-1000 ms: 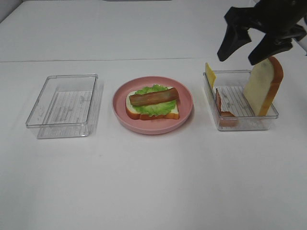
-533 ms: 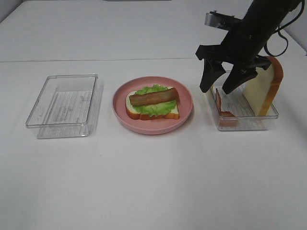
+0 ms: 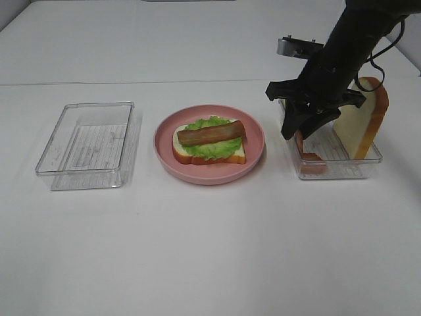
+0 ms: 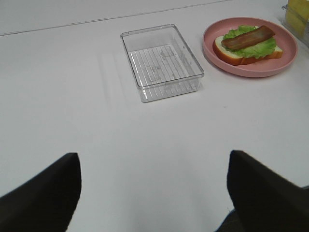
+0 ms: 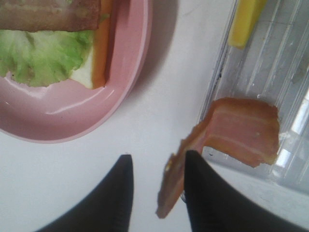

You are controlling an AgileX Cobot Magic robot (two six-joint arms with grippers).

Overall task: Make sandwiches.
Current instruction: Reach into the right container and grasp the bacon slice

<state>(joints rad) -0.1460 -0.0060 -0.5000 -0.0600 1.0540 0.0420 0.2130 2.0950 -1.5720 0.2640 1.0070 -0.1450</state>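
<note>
The sandwich [image 3: 209, 141] stands open-faced on the pink plate [image 3: 164, 155]: one bread slice, green lettuce and a bacon strip on top. It also shows in the left wrist view [image 4: 248, 41]. My right gripper [image 3: 297, 135] reaches down into the left end of the right tray [image 3: 339, 172]. In the right wrist view its fingers [image 5: 205, 193] straddle the raised edge of a bacon strip [image 5: 241, 130]; one finger touches the strip and a gap remains at the other. A bread slice [image 3: 360, 122] leans upright in that tray. My left gripper [image 4: 154, 203] hangs open over bare table.
An empty clear tray [image 3: 85, 141] lies left of the plate. A yellow cheese square [image 5: 244, 21] stands at the right tray's far end. White table runs wide in front of the plate and trays.
My right gripper has come down and leftward from above the bread slice into the tray, and its fingers have narrowed around the bacon strip. The left gripper has not moved.
</note>
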